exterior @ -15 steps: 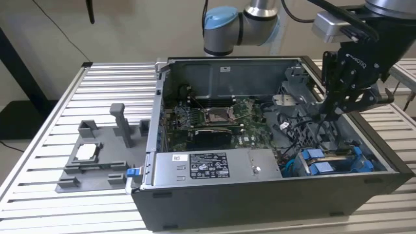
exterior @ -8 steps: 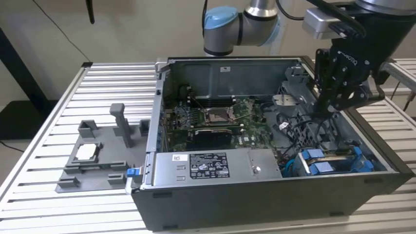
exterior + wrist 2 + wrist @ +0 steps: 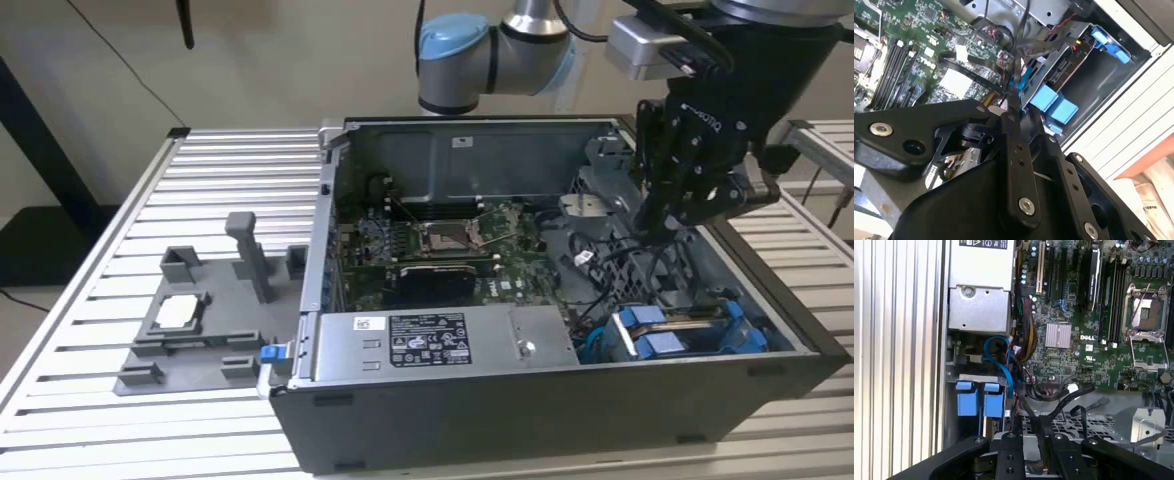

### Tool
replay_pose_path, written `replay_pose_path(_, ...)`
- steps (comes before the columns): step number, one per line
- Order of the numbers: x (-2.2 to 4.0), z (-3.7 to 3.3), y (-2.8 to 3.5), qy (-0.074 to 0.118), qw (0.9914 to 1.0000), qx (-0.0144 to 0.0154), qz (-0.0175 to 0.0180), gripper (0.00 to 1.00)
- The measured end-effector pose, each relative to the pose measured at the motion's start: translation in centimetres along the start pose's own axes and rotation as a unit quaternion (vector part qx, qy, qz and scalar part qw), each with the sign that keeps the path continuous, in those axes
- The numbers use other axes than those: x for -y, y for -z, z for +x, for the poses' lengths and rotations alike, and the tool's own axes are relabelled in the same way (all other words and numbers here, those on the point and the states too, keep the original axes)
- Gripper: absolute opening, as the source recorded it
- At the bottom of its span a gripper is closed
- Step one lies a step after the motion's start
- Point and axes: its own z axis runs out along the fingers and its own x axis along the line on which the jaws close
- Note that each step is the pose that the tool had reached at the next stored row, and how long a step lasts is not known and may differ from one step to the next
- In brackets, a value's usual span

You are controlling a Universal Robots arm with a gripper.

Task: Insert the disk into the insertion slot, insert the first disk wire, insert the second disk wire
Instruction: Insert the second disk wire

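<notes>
I have the gripper (image 3: 659,228) about level with the open case's rim, jaws nearly together and, as far as I can judge, pinching 1 black disk wire (image 3: 1017,62). The disk (image 3: 657,335) already sits in the insertion slot (image 3: 750,338), at the case's corner on the exterior view's right. I'd keep the wire's plug square to the disk's end and clear of neighbouring cables. The second wrist view shows me the pinch itself. The exterior view shows the gripper standing beside the motherboard (image 3: 467,240).
</notes>
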Motion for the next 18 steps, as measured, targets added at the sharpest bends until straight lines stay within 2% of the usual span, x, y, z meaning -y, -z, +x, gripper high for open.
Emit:
replay_pose_path(4, -0.55, -0.44, -0.53, 0.003, 0.99996, -0.0016, 0.0078, 0.27)
replay_pose_path(6, -0.87, -0.65, -0.71, 0.004, 0.99991, -0.0035, 0.0119, 0.27)
replay_pose_path(8, -1.21, -0.82, -0.83, 0.005, 0.99984, -0.0069, 0.0158, 0.27)
replay_pose_path(10, -1.44, -0.97, -0.91, 0.006, 0.99969, -0.0123, 0.0208, 0.27)
replay_pose_path(12, -1.57, -1.18, -1.01, 0.007, 0.99944, -0.0167, 0.0283, 0.27)
replay_pose_path(14, -1.67, -1.35, -1.09, 0.009, 0.99911, -0.0199, 0.0361, 0.27)
replay_pose_path(16, -1.85, -1.48, -1.12, 0.01, 0.99891, -0.0219, 0.04, 0.27)
replay_pose_path(18, -2.08, -1.57, -1.13, 0.011, 0.99883, -0.0228, 0.0412, 0.27)
